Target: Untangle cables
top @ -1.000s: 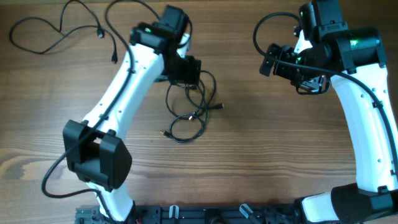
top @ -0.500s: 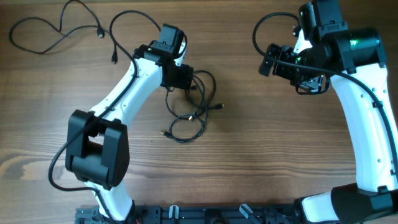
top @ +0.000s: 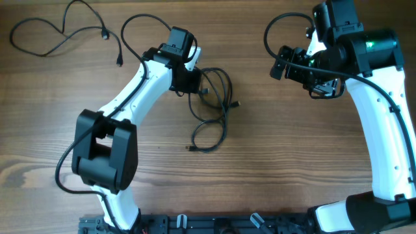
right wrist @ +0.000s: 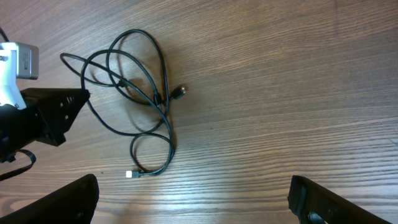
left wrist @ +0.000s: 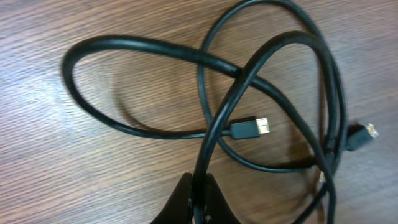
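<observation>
Separate cable [top: 104,32]: lay alone at the upper left of the overhead view in a loose open curve, well apart from the others. It looked already sorted.
Left gripper [left wrist: 199,193]: sat just left of centre in the overhead view, jaws together and clamped on one black strand at the upper-left edge of the tangle.
Tangle of cables [top: 226,110]: lay at mid-frame on the wooden table [top: 292,162], just right of that gripper. Several loops crossed each other, and a smaller loop trailed toward the bottom.
Gold-tipped plug [left wrist: 255,127]: lay inside the loops, with strands crossing over its cord.
Right gripper [top: 281,63]: hung at the upper right, fingers spread wide and holding nothing, well apart from the tangle.
Progress: judged partway. One cable was out, and the central knot remained to be pulled apart.
</observation>
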`<action>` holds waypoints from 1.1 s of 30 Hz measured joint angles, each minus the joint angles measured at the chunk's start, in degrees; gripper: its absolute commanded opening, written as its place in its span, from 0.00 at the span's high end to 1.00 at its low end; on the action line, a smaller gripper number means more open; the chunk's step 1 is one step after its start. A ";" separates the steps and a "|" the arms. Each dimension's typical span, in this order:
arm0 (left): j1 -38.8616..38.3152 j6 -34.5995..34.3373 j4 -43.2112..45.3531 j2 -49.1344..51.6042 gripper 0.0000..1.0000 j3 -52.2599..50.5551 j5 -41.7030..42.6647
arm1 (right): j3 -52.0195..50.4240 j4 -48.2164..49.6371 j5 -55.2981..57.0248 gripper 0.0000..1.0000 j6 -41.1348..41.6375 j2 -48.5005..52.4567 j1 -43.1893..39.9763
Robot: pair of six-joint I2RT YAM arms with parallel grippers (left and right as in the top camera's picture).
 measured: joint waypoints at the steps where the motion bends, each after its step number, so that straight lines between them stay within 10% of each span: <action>1: 0.00 0.00 0.00 -1.05 0.96 0.00 1.55 | 0.00 0.00 0.00 0.00 0.00 0.00 0.00; 12: 0.00 -10.03 12.90 -34.51 0.96 1.75 24.26 | 0.00 1.53 -4.79 0.00 0.00 0.00 0.00; 21: 0.00 -39.93 56.65 -38.53 0.96 1.75 25.70 | 0.00 1.99 -6.73 0.00 0.00 0.00 0.00; 28: -0.02 -47.04 54.38 -38.60 0.96 1.77 24.79 | 0.00 6.14 -11.02 0.00 0.00 0.00 0.00; 33: -0.11 -47.50 37.00 -38.47 0.96 1.99 12.85 | 0.00 12.15 -26.27 0.00 -7.52 0.00 0.00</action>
